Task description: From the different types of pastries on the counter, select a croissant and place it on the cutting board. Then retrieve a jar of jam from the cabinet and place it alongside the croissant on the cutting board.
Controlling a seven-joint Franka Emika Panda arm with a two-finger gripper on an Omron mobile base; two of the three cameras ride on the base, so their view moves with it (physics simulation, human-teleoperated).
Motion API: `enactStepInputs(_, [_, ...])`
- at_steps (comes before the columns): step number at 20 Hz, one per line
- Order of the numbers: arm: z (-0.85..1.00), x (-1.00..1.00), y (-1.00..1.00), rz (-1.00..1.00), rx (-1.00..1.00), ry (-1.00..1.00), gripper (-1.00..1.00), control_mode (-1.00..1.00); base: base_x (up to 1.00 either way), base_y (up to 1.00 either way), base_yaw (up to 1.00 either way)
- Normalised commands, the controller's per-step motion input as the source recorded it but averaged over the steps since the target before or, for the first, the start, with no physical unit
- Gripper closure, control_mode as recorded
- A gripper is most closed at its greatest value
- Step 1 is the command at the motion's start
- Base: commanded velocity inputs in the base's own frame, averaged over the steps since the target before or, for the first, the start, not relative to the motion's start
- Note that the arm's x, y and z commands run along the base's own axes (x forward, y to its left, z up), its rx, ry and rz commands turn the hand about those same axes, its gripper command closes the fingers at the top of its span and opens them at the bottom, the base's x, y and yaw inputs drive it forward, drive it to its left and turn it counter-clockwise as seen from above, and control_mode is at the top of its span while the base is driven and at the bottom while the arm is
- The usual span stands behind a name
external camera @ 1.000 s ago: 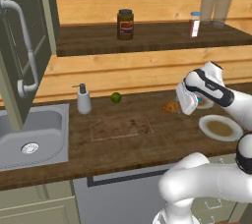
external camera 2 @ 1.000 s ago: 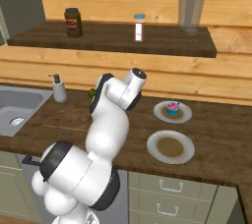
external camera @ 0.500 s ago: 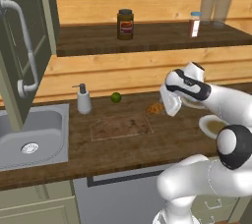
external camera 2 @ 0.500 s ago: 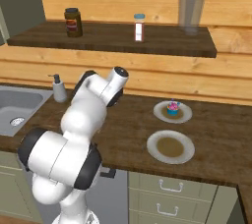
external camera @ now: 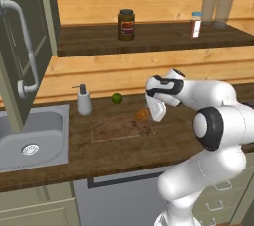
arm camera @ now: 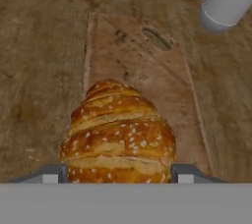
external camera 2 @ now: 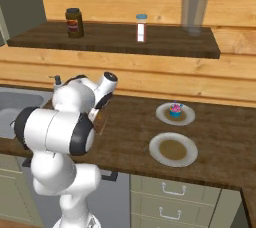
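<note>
My gripper is shut on the golden croissant and holds it just above the right end of the cutting board. In the hand view the croissant sits between the two fingertips, and the cutting board stretches away beneath it. The pink and blue cupcake stays on its plate on the counter. The cabinet door with its pale curved handle stands at the far left. The jar of jam is on the shelf.
A soap dispenser and a lime stand behind the board, with the sink to its left. An empty plate lies near the counter's front. The shelf holds a dark jar, a shaker and a glass.
The arm has swung left, carrying the croissant from beside the plates to above the right end of the cutting board.
</note>
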Motion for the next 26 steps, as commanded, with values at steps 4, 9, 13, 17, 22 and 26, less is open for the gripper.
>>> enactStepInputs(4, [-0.18, 0.21, 0.20, 0.03, 0.00, -0.03, 1.00, -1.00, 0.00, 0.00, 0.00])
enactStepInputs(9, [-0.40, 0.16, 0.29, 0.04, 0.00, -0.02, 1.00, -1.00, 0.00, 0.00, 0.00])
enactStepInputs(13, [-0.36, 0.21, 0.26, 0.03, 0.00, -0.03, 1.00, -1.00, 0.00, 0.00, 0.00])
enactStepInputs(17, [-0.06, 0.21, 0.03, 0.04, 0.00, -0.12, -1.00, -1.00, 0.00, 0.00, 0.00])
enactStepInputs(22, [-0.03, 0.16, 0.00, 0.06, 0.00, -0.13, -1.00, -1.00, 0.00, 0.00, 0.00])
enactStepInputs(26, [0.03, 0.13, 0.00, 0.05, 0.00, 0.00, -1.00, -1.00, 0.00, 0.00, 0.00])
